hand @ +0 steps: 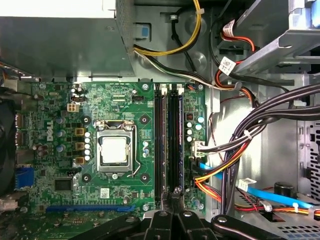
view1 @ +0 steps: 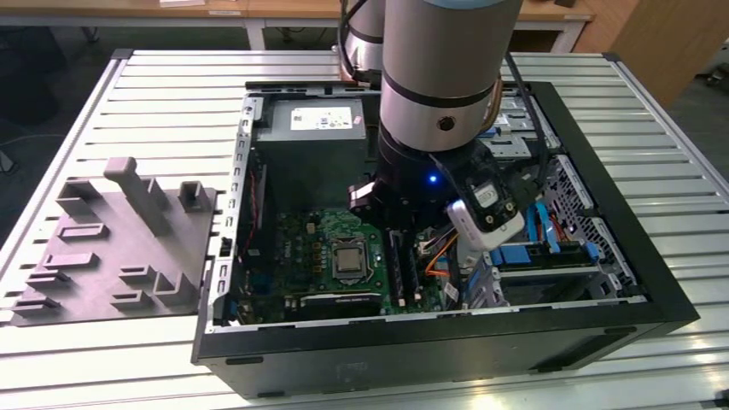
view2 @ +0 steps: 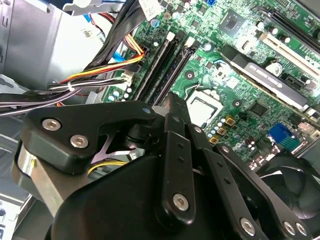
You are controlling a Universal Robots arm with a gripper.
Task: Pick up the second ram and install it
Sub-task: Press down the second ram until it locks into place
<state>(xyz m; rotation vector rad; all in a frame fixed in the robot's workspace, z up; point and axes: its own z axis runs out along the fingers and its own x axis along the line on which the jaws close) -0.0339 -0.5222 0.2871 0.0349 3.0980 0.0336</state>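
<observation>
My gripper (hand: 173, 196) is shut, its black fingertips pressed together just above the near end of two long memory slots (hand: 167, 145) on the green motherboard (hand: 60, 150). The tips line up with the slot nearer the cables (hand: 176, 140). Each slot seems to hold a dark stick seen edge-on; I cannot tell which is the second ram. In the second wrist view the fingers (view2: 172, 130) point at the same slots (view2: 167, 62). In the exterior view the arm's wrist (view1: 439, 128) hangs over the open computer case (view1: 615, 256), above the slots (view1: 401, 266).
The processor in its socket (hand: 114, 150) lies beside the slots. Bundled cables (hand: 240, 150) run along their other side. The power supply (view1: 310, 141) fills the case's far left corner. A grey holder block (view1: 114, 248) rests on the slatted table at the exterior view's left.
</observation>
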